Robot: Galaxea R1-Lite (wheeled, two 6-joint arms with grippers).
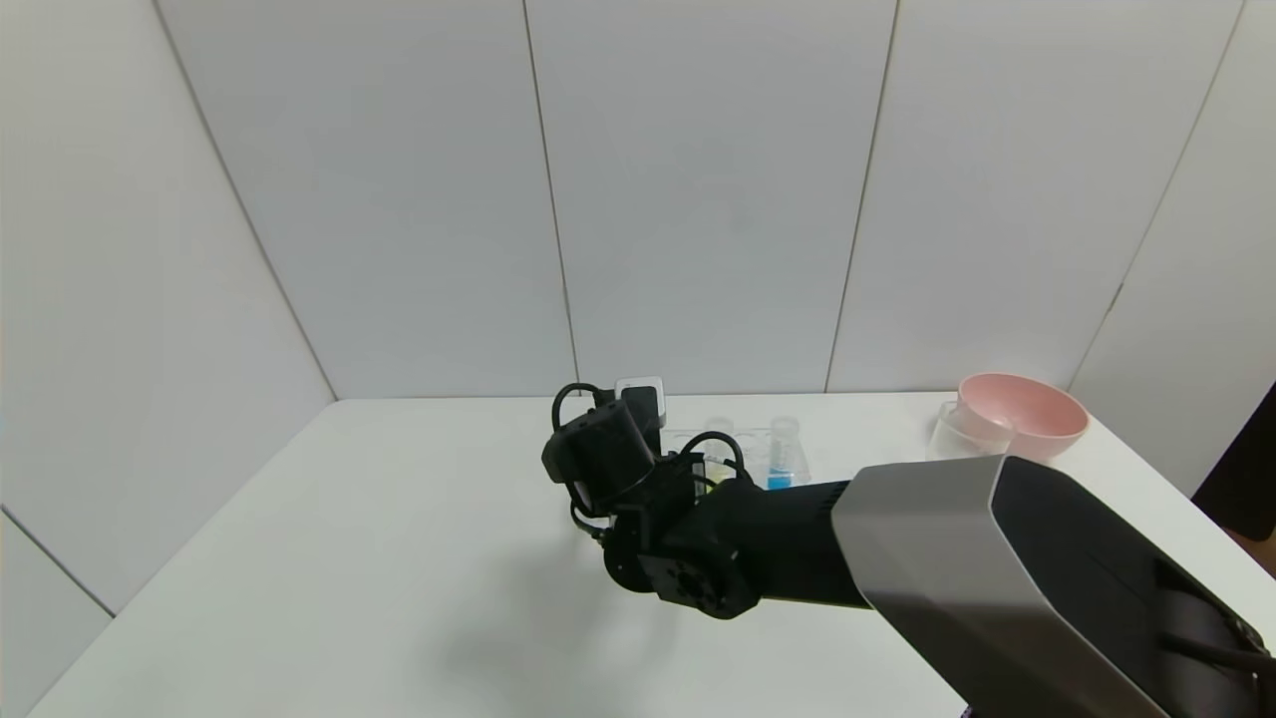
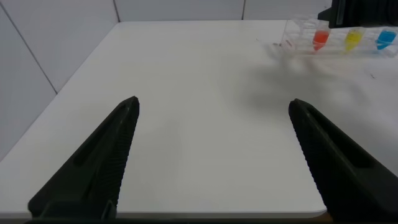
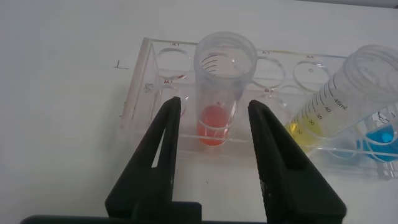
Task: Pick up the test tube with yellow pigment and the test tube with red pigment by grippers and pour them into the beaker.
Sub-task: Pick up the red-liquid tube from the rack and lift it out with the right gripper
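The test tube with red pigment (image 3: 217,87) stands upright in a clear rack (image 3: 144,84). My right gripper (image 3: 214,102) is open, one finger on each side of this tube with a small gap to it. The test tube with yellow pigment (image 3: 345,93) stands in the rack beside it, and shows in the head view (image 1: 716,467) too. In the head view my right arm (image 1: 758,538) hides the red tube. The beaker (image 1: 962,434) stands at the back right. My left gripper (image 2: 212,102) is open and empty above the table's near left, out of the head view.
A blue-tipped tube (image 1: 781,467) stands in the rack past the yellow one. A pink bowl (image 1: 1027,411) sits right behind the beaker. The white table (image 1: 399,558) ends at grey wall panels at the back and left.
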